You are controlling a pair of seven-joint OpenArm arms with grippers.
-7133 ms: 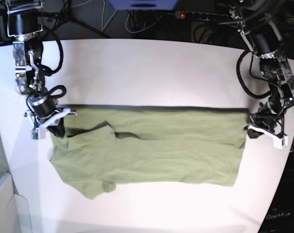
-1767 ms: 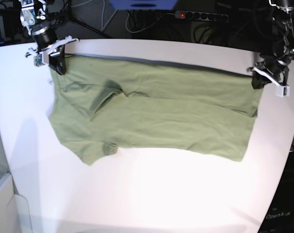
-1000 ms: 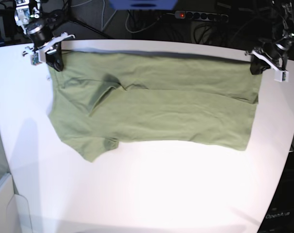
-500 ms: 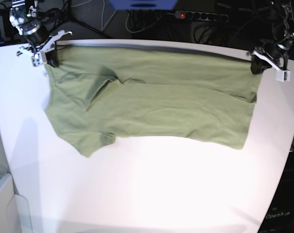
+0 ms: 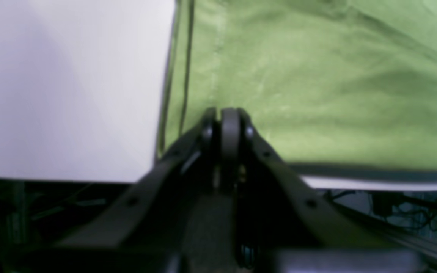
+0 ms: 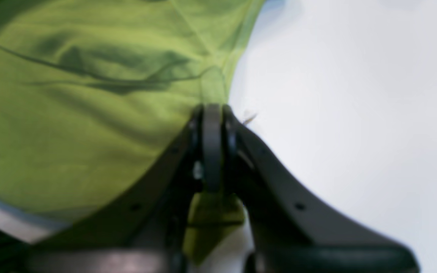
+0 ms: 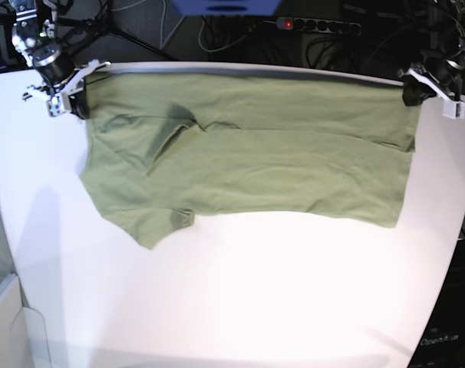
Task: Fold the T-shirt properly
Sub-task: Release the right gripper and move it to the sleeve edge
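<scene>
1. Your right tool (image 7: 70, 102) is closed on the T-shirt (image 7: 248, 161) at the sleeve-end corner of its far edge; the right wrist view shows cloth pinched between the jaws, a tuck of it hanging behind them.
2. Your left tool (image 7: 413, 90) is closed on the opposite far corner, by the hem; the left wrist view shows the jaws shut tight with the fabric edge running into them.
3. The T-shirt lies on the white table (image 7: 232, 307), already doubled lengthwise. Its far edge is stretched taut between the two tools along the table's far edge; the near part rests flat, with one sleeve (image 7: 152, 224) jutting toward the near left in the base view.
4. Judgement: you are in the spreading and tensioning step, midway through the task. A crease sits near the collar area (image 7: 171, 134).
5. Judgement: the next move calls for keeping both grips even and carrying the held edge forward over the near part, or laying it flat first. Uneven pull risks skewing the fold.
</scene>
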